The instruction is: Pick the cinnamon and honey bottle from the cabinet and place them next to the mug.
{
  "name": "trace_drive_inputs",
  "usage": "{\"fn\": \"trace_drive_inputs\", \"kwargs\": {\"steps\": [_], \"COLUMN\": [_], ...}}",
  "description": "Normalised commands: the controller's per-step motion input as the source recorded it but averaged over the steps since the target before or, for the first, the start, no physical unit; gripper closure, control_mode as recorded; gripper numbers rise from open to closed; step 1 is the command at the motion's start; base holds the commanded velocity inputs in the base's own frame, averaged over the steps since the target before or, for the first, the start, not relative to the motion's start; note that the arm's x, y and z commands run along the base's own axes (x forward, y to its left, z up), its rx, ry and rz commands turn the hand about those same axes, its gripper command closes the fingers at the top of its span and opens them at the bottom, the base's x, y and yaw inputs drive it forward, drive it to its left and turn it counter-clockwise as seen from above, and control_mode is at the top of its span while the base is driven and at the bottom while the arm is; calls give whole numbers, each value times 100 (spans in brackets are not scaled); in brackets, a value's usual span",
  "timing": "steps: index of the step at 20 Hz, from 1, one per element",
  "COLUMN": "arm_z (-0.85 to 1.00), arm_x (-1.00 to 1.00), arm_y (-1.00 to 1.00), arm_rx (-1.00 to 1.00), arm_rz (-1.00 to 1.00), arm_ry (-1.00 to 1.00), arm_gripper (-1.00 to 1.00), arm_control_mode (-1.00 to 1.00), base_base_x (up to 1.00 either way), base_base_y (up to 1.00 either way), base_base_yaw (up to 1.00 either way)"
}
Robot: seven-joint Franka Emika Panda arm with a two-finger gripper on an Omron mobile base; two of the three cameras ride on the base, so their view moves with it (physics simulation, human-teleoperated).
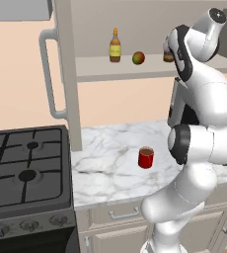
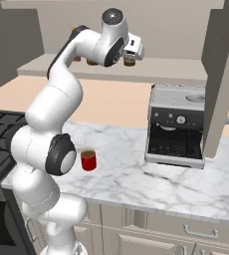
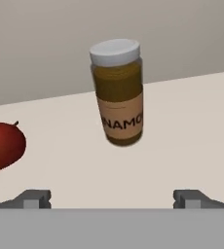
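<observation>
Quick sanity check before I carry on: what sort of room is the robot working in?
A rendered home kitchen, by the look of it: a gas stove, a marble counter with a coffee machine, and an open wall cabinet above.

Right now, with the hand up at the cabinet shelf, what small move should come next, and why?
Probably ease the gripper straight forward along the shelf until the cinnamon sits between the fingertips, then close. The jaws stand wide open and the jar stands upright ahead, roughly centred and not yet between them. The red-orange fruit lies off to one side, apart from the jar.
</observation>
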Motion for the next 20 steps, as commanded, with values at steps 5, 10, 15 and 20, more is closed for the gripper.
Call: {"fn": "trace_drive_inputs", "kwargs": {"steps": [5,10,15,20], "arm_z": [0,0,-10,-15], "arm_x": [29,13,7,14], "arm_y": [-10,-12,0,0], "arm_rx": [0,0,0,0], "arm_rz": [0,0,0,0], "arm_ry": [0,0,0,0], "arm_gripper": [-100,-100,-100,-100], "arm_control_mode": [-100,-100,-100,-100], "base_base_x": [0,0,0,0], "base_base_y": [0,0,0,0], "base_base_yaw": [0,0,0,0]}}
